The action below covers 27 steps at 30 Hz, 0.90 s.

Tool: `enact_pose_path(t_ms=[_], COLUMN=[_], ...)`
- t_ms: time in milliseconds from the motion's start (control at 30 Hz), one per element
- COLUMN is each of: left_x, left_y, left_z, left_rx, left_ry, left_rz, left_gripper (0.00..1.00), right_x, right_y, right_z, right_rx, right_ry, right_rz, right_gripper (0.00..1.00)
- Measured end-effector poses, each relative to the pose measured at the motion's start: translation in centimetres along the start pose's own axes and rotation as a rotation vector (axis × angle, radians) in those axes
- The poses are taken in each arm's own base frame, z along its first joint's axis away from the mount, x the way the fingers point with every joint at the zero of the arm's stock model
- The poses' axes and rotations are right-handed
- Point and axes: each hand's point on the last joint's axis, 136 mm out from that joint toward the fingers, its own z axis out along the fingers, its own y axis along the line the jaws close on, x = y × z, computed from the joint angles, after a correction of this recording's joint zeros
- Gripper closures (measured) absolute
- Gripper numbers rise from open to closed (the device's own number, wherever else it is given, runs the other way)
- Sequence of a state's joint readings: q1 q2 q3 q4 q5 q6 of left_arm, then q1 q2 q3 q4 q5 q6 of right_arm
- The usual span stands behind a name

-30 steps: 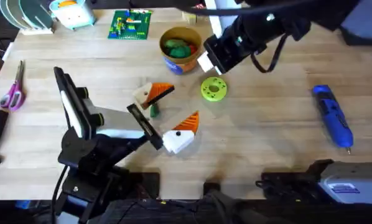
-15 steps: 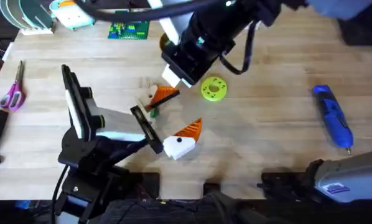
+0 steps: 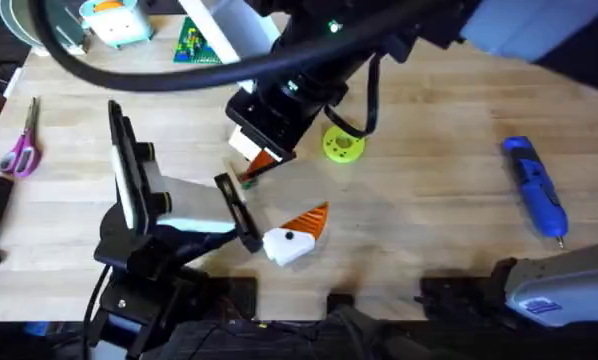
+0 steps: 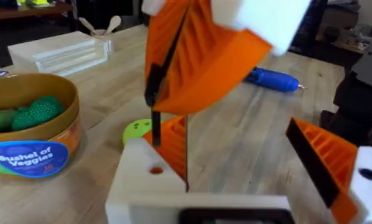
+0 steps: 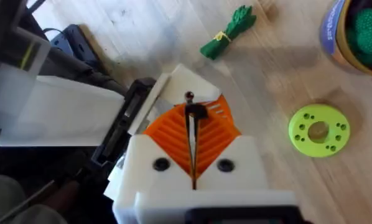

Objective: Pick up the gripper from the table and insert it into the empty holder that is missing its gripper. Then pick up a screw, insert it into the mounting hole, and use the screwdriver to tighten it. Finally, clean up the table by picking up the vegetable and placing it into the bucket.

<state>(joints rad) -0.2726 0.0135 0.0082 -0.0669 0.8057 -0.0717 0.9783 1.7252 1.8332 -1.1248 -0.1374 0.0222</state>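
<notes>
Dark-green vegetable point(image 5: 229, 30), slim with a leafy end and a yellow band, lies flat on the pale wood table point(image 3: 429, 230) near the lime-green disc point(image 5: 318, 129), a round plastic ring pierced with holes. The right arm reaches across the middle and points downward, so the right gripper point(image 5: 192, 118) hangs with its ribbed orange pads pressed together; a small black piece point(image 5: 196, 112) sits at their tips. The left gripper point(image 4: 248, 168) lies low over the table, spread wide, with the right gripper over one of its white fingers. The tan bucket point(image 4: 30, 134) holds green toy produce. The blue screwdriver point(image 3: 534, 185) lies well apart to the right.
</notes>
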Motion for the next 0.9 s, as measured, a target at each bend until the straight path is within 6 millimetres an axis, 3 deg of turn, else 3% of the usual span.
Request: enact_pose_path(t_ms=[533, 900], left_x=[0.1, 0.1], left_y=[-0.2, -0.2], left_z=[0.0, 0.0], left_rx=[0.014, 0.014], left_ry=[0.003, 0.003], left_rz=[0.01, 0.01], left_gripper=[0.008, 0.008], right_x=[0.2, 1.0], right_y=[0.2, -0.1], right_z=[0.1, 2.1], right_rx=[-0.01, -0.011], right_ry=[0.011, 0.078], right_rz=[0.002, 0.013], right_gripper=[0.995, 0.995])
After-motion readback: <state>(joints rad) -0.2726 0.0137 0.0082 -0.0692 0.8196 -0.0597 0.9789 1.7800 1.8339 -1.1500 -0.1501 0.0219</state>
